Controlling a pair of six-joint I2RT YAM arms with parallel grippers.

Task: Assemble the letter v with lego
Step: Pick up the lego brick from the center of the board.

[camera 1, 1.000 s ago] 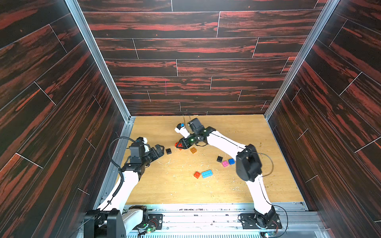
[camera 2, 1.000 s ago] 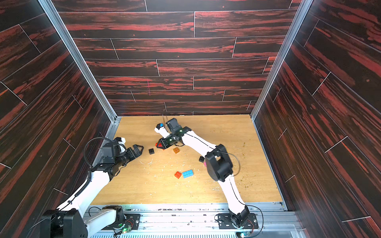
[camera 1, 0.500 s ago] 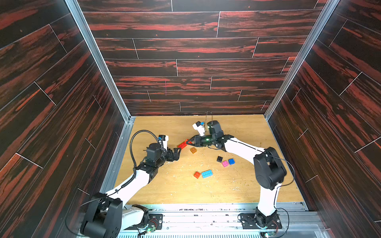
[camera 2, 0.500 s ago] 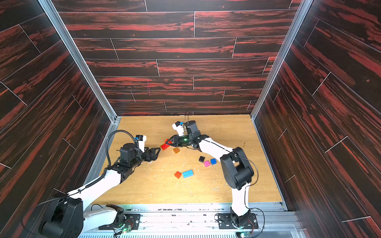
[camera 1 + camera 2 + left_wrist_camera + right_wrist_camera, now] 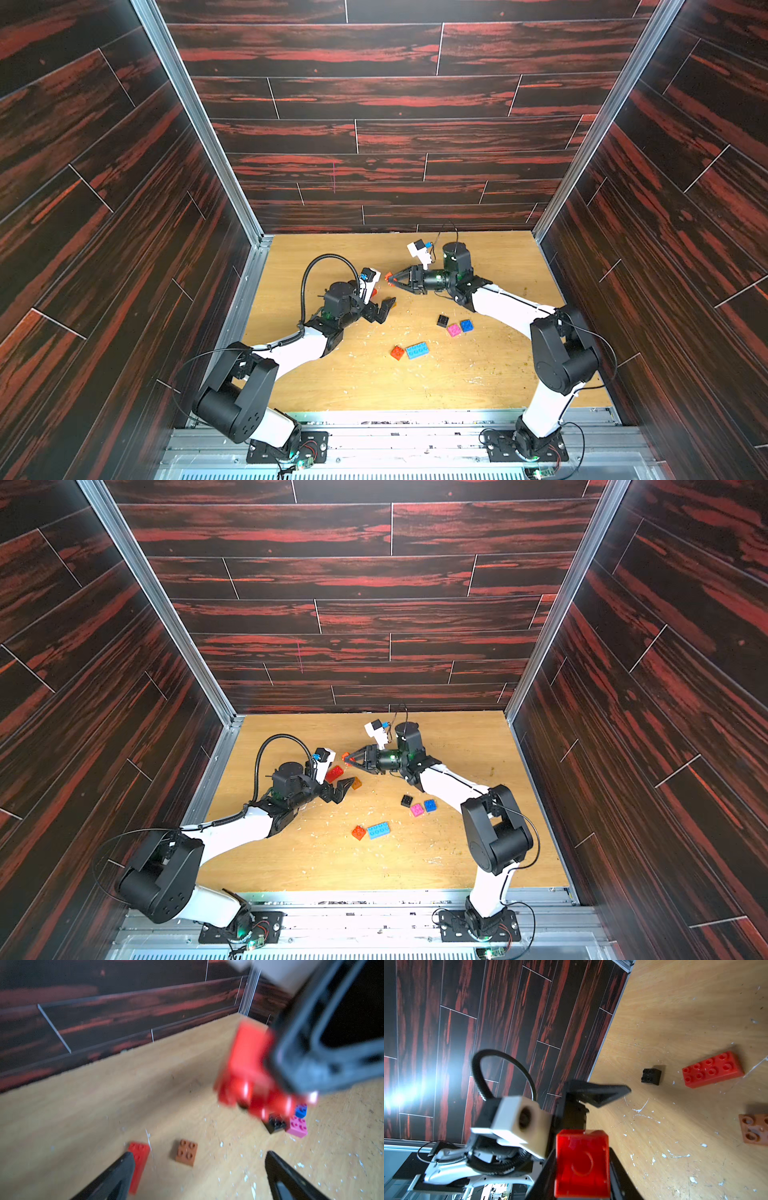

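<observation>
Lego is spread over the desk [image 5: 457, 374], with one piece up in the air. My right claw [image 5: 390, 281] is clenched on the held red brick [image 5: 581, 1163], clear of the desk, and the brick's hollow underside faces the right wrist camera. My left claw [image 5: 343, 789] is released, its jaws spread wide with nothing between them. It sits well above the desk, near the right claw but apart from it.

In the left wrist view, which is blurred, the long red brick [image 5: 138, 1159] lies partly behind one of my left fingers [image 5: 120, 1172]. The orange-brown brick [image 5: 186, 1155] lies flat just ahead, between the two fingers. In a top view both sit just beside the left claw's tips.

Near my right forearm the black brick [image 5: 442, 320], pink brick [image 5: 453, 330] and blue brick [image 5: 466, 325] bunch close together. Toward the front, the loose red brick [image 5: 397, 352] lies side by side with the light blue brick [image 5: 417, 350], well apart from both claws.

The right wrist view also shows a lone black brick [image 5: 651, 1076] near the long red one, on the side toward the wall [image 5: 508, 1022]. I cannot find it in the top views. White flecks [image 5: 409, 330] dot the desk.
</observation>
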